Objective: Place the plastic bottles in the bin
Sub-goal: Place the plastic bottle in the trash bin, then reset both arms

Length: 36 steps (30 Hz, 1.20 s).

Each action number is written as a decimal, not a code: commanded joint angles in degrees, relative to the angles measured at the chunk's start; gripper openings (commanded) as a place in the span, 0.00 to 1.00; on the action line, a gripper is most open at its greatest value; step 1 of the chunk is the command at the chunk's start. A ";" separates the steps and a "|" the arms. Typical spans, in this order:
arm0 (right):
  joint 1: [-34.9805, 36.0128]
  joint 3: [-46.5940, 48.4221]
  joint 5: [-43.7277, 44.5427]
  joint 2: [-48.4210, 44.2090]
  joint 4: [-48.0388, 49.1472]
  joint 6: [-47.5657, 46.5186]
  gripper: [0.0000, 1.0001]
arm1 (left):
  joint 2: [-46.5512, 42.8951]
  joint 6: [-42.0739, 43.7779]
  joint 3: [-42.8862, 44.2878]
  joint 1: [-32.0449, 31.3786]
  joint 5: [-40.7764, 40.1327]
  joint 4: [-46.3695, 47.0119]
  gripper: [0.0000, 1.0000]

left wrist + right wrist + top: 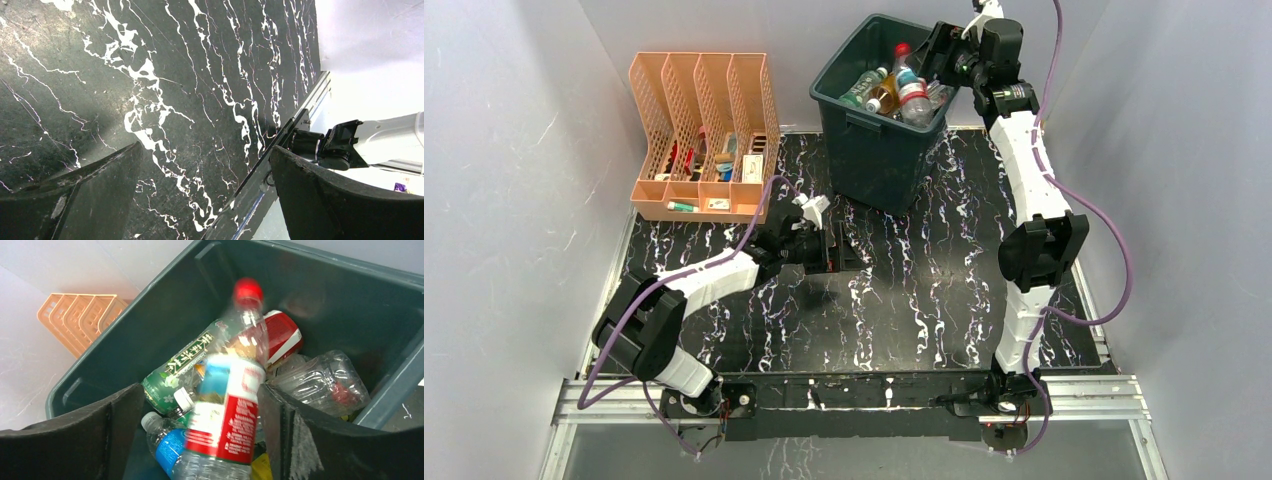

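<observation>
Black marbled surface (924,300) carries the bin (864,150) at its far side. Right end effector (200,390) hangs above it, spread wider than the blurred red-capped bottle (225,415) between its fingers, which looks ungripped. Best to stay wide and lift straight clear of the rim. Left end effector (206,148) gapes, empty.

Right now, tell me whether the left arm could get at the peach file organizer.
Likely yes. The left end effector hangs open and empty over the table. The peach file organizer stands just beyond, to its left, with nothing between them.
</observation>
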 commanded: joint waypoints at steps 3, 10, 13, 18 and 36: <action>-0.41 3.85 -0.51 -0.44 -2.72 -0.72 0.98 | -0.96 2.22 4.67 0.27 0.13 -3.71 0.98; -0.41 -0.40 -2.16 -5.34 -1.49 -0.60 0.98 | -2.20 5.48 9.66 0.22 -2.22 -11.25 0.98; -0.31 -4.80 -3.50 -9.97 -0.61 -1.35 0.98 | -3.06 8.38 13.00 0.27 -5.42 -16.49 0.98; -0.35 -17.86 -3.96 -21.92 1.92 -2.54 0.98 | -6.60 11.87 17.55 0.23 -15.96 -23.44 0.98; -0.46 -64.58 19.01 -52.35 7.65 -7.63 0.98 | -19.57 16.62 6.17 0.57 -36.88 -20.84 0.98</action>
